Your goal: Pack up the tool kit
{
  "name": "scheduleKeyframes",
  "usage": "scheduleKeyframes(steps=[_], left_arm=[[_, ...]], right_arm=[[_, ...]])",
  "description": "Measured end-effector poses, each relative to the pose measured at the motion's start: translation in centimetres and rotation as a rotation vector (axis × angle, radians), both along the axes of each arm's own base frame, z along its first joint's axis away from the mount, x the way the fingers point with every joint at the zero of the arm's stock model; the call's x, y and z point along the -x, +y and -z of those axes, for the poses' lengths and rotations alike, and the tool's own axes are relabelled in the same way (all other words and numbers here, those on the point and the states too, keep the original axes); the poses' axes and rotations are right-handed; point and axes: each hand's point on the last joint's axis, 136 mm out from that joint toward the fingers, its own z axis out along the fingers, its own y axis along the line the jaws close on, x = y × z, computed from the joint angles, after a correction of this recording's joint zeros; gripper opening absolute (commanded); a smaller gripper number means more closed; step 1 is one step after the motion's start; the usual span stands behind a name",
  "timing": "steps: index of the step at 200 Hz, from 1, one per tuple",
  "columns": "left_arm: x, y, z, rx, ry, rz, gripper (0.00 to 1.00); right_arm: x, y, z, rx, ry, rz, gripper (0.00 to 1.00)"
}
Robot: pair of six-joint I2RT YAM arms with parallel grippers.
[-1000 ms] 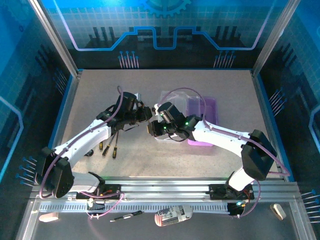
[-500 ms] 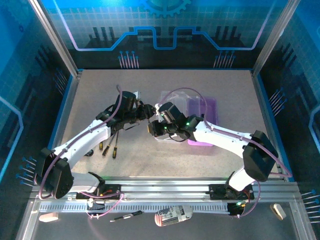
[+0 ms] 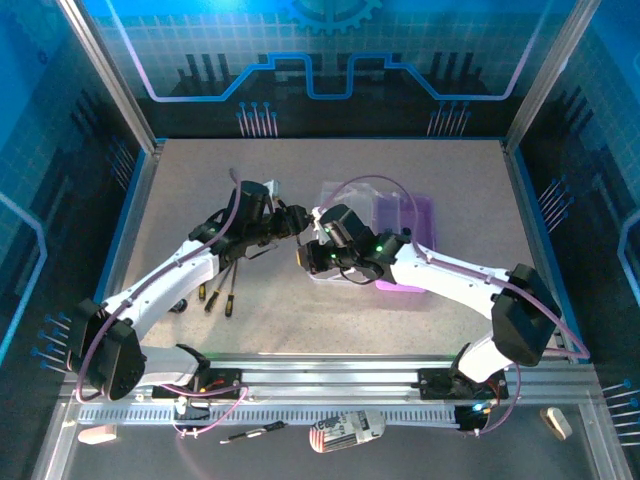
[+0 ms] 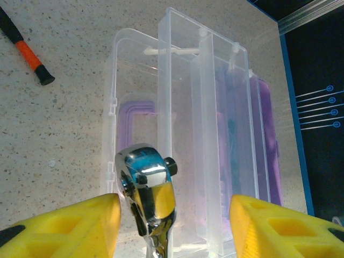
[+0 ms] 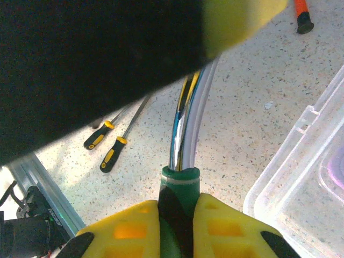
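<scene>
Evidently, the chrome ratchet wrench with green handle [image 5: 183, 123] is clamped at that handle by the right gripper [image 5: 180, 207]. Its head sits between the left gripper [image 4: 172, 215], whose fingers [image 4: 70, 226] are spread wide. The clear-lidded, purple-based plastic tool kit box [image 4: 215, 134] lies open just right of it. The wrench is judged stiff, heavy and slippery on the chrome, so the handle is best gripped.

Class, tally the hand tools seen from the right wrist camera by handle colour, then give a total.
yellow-and-black screwdrivers: 2
orange-handled tool: 1
green-handled ratchet: 1
Total: 4
</scene>
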Motion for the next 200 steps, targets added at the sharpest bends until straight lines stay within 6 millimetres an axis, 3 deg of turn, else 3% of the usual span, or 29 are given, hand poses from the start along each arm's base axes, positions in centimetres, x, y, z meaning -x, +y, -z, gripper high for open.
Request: scheduleKeyframes(steps=[65,132,168,200], left_arm=[[-0.4,1.0,-0.5,0.005,-0.01,-0.026,0.61],[0.1,3.2,-5.9,0.05,-0.153,-0.057,0.76],[0.3,4.7,-6.8,0.036,-0.187,-0.102,0.86],[1.0,6.2,-5.2,0.022,-0.165,-0.146,0.91]], right_arm=[[0.1,-0.8,-0.5,-0.003,-0.01,0.013,0.13],[-1.2,-3.4,0.2,0.041,-0.017,0.068,0.13],[-2.2,-7.2,-0.4,0.056,-0.026,0.141,0.13],[-4.7,-12.3,-2.4,0.049,-0.081,0.268,0.13]])
